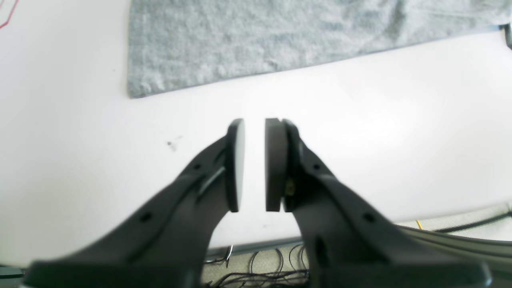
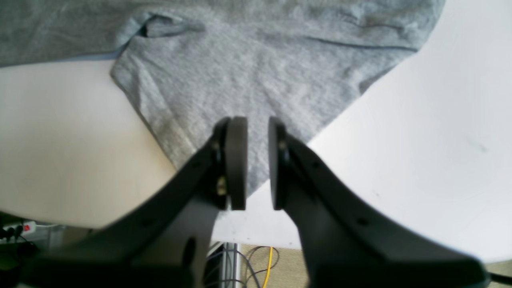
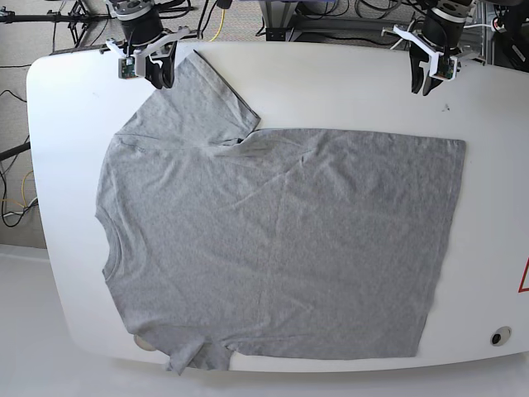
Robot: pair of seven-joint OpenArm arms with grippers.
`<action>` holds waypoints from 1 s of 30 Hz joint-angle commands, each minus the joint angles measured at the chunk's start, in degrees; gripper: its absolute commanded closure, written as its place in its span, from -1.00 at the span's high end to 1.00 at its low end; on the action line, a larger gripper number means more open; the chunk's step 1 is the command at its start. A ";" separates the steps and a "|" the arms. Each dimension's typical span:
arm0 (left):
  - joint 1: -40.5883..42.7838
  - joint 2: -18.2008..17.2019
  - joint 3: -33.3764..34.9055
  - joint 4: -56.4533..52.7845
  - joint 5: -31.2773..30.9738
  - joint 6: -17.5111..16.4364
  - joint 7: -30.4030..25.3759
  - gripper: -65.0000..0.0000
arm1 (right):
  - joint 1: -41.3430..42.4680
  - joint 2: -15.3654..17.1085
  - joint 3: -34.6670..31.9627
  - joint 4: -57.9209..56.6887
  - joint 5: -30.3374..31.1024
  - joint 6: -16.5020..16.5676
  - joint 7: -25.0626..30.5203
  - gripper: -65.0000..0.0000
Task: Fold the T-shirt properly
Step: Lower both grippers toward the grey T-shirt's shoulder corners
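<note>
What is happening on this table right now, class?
A grey T-shirt lies spread flat on the white table, not yet folded. The right gripper hovers over the tip of one sleeve, jaws slightly apart, holding nothing. The left gripper hangs above bare table beside the shirt's hem corner, also slightly open and empty.

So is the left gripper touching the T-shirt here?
Apart. The left wrist view shows the left gripper over bare table, short of the T-shirt hem.
</note>
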 commanded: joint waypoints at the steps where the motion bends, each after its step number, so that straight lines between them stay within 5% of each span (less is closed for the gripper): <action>1: -2.11 -2.60 -0.18 0.76 -2.49 -0.06 1.13 -0.63 | 0.06 0.11 0.03 2.00 3.81 -0.01 0.43 -0.65; 17: -6.45 -3.44 -2.59 1.53 -10.71 -1.18 2.38 -0.74 | 2.94 -0.30 -0.12 3.71 10.46 3.02 -3.82 -0.68; 30: -5.74 -3.03 -4.29 3.42 -11.33 -1.00 7.93 -0.52 | 4.92 -2.58 -0.30 2.30 12.45 2.34 -7.66 -0.60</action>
